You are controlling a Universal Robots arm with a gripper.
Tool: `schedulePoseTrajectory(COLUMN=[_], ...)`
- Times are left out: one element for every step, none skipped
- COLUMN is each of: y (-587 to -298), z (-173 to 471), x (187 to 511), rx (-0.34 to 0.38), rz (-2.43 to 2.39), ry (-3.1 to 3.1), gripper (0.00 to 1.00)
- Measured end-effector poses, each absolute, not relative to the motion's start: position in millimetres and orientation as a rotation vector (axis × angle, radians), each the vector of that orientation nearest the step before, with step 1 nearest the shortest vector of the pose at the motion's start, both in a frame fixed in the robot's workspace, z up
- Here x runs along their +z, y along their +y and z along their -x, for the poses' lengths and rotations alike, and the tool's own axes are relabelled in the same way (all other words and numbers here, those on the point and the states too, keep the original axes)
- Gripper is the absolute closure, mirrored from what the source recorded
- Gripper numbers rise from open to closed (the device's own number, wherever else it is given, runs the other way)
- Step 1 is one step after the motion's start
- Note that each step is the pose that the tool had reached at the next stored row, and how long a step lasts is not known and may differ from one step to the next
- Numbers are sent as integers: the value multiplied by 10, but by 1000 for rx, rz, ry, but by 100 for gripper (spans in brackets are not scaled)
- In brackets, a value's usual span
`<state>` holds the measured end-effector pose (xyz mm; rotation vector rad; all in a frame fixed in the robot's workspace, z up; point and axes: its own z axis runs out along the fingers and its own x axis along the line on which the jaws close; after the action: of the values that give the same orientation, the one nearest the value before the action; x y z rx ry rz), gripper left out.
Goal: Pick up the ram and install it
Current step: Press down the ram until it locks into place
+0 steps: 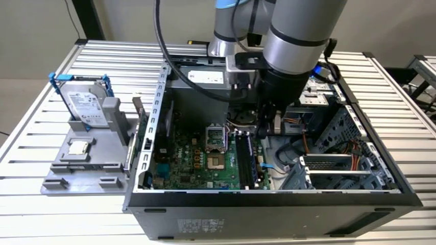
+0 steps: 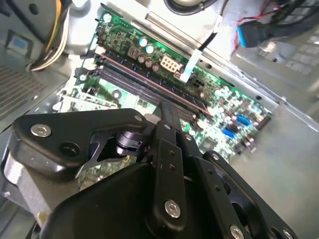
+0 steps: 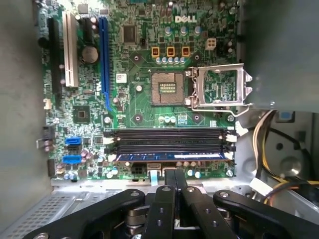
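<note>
Inside the open black computer case (image 1: 272,196), the long, thin ram stick (image 3: 172,156) with a blue label sits seated in a black motherboard slot; its lettering is illegible. The black end effector (image 3: 173,181) hovers just beside it, fingers pressed together, holding nothing.

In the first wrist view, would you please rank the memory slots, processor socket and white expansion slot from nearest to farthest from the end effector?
1. Memory slots, just ahead of the end effector.
2. Processor socket, beyond the slots.
3. White expansion slot, far board corner.
</note>
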<state>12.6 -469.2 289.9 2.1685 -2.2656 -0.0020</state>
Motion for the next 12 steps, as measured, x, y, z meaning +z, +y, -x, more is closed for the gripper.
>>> schedulePoseTrajectory(y=[-4692, -4692, -4692, -4692, -4692, -4692, -4692, -4692, -4693, -4693, -4693, -4693], z=[-125, -125, -125, -125, -126, -126, -126, -126, -126, -126, -125, -126], x=[2943, 2987, 3034, 3077, 3097, 3097, 3097, 3097, 3098, 3099, 3099, 3099], rx=[-2, -2, -2, -2, -2, -2, -2, -2, -2, -2, -2, -2], rz=[-2168, -2169, -2168, -2169, -2168, -2169, -2169, -2169, -2169, -2169, -2169, -2169], ry=[-2266, -2266, -2266, -2266, -2265, -2266, -2266, -2266, -2266, -2266, -2266, -2266], gripper=[100, 100, 100, 100, 100, 100, 100, 100, 100, 100, 100, 100])
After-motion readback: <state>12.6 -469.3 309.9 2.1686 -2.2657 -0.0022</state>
